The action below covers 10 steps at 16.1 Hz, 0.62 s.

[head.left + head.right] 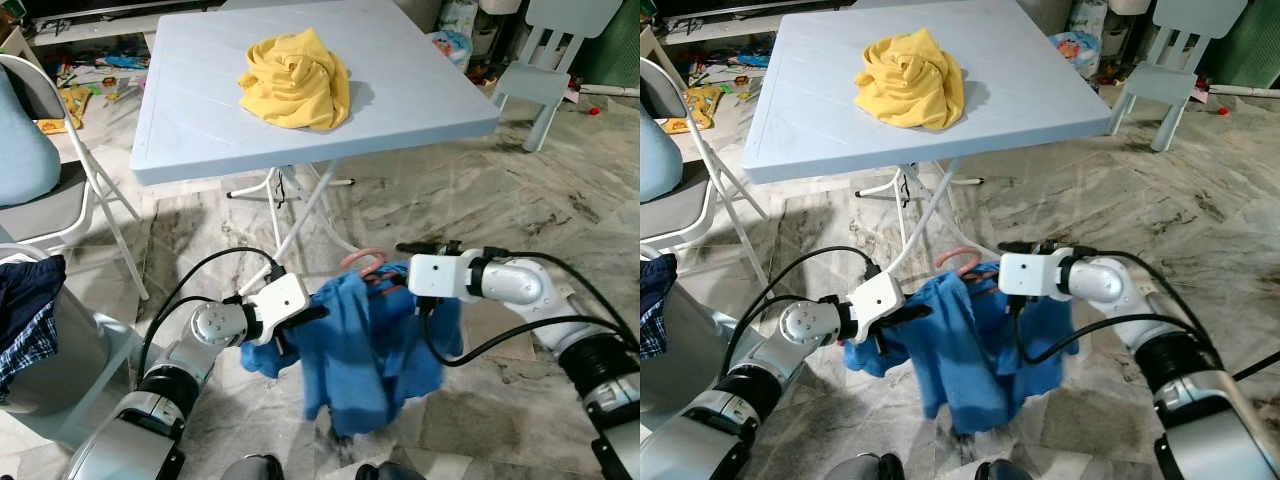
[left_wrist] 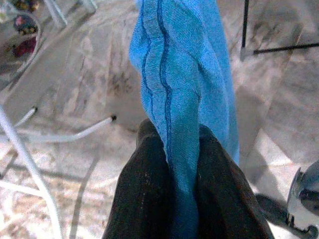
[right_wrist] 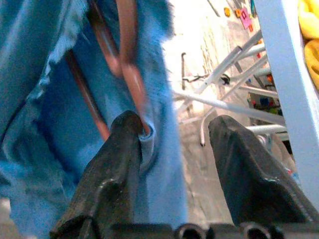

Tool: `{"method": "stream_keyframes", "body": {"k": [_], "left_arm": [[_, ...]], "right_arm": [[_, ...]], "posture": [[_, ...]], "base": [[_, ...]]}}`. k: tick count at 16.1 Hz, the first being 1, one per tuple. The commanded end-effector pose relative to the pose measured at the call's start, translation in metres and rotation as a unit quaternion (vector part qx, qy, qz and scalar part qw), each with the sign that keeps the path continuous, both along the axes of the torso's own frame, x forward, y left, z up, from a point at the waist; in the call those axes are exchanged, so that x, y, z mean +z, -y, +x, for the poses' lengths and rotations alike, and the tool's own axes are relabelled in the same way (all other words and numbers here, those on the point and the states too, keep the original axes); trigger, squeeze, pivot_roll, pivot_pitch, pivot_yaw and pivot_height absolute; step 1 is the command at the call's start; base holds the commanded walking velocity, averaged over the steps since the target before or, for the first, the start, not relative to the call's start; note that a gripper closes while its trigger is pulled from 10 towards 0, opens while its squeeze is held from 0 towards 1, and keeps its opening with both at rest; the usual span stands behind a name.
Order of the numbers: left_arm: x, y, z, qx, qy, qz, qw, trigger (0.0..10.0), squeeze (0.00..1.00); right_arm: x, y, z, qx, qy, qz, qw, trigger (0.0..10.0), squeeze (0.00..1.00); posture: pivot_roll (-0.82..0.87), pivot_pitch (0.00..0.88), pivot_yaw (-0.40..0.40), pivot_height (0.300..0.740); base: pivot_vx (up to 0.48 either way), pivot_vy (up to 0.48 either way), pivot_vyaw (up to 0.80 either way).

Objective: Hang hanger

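Head views: one blue garment [image 1: 365, 350] hanging low between the two arms, above the marble floor [image 1: 500, 200] and in front of the table [image 1: 200, 110]. One pink hanger [image 1: 362, 262] threaded into the garment, hook protruding at the top. Left gripper [image 1: 312, 318] at the garment's left edge, forearm bent inward. Right gripper [image 1: 425, 305] at the garment's upper right, elbow out to the side, wrist turned inward. One yellow cloth [image 1: 296, 80] bunched on the table. One folding chair [image 1: 60, 200] to the left, one small chair [image 1: 555, 60] beyond the table.

Left wrist view: both fingers [image 2: 144, 189] pressed together on a twisted fold of blue fabric.

Right wrist view: fingers [image 3: 117, 169] spread apart; one finger touching fabric and the hanger's pink wire, nothing pinched between them.
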<state>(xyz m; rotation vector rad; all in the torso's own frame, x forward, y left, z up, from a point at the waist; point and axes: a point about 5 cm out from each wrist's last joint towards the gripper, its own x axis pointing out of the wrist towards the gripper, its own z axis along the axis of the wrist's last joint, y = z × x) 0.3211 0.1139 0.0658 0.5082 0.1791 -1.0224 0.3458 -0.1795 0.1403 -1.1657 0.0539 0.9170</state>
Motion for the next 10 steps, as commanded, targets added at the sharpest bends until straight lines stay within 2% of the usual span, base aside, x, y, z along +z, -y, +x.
{"method": "stream_keyframes", "body": {"k": [1,7,10], "left_arm": [[-0.003,-0.008,0.000,0.033,-0.006,-0.004,0.999,0.0,0.00],[-0.010,-0.014,0.002,0.137,-0.004,-0.041,0.990,0.0,0.00],[-0.021,-0.014,-0.001,0.222,-0.023,-0.074,0.972,0.0,0.00]], "right_arm": [[0.005,0.002,0.004,-0.012,0.016,-0.002,1.000,10.0,1.00],[-0.008,0.005,0.006,-0.060,0.014,0.013,0.998,10.0,1.00],[-0.027,0.010,0.010,-0.169,-0.001,0.081,0.982,10.0,1.00]], "posture": [[-0.06,0.055,0.003,0.740],[-0.06,0.051,0.008,0.740],[-0.05,0.041,0.012,0.740]], "base": [[0.000,0.000,0.00],[0.000,0.000,0.00],[0.000,0.000,0.00]]}}
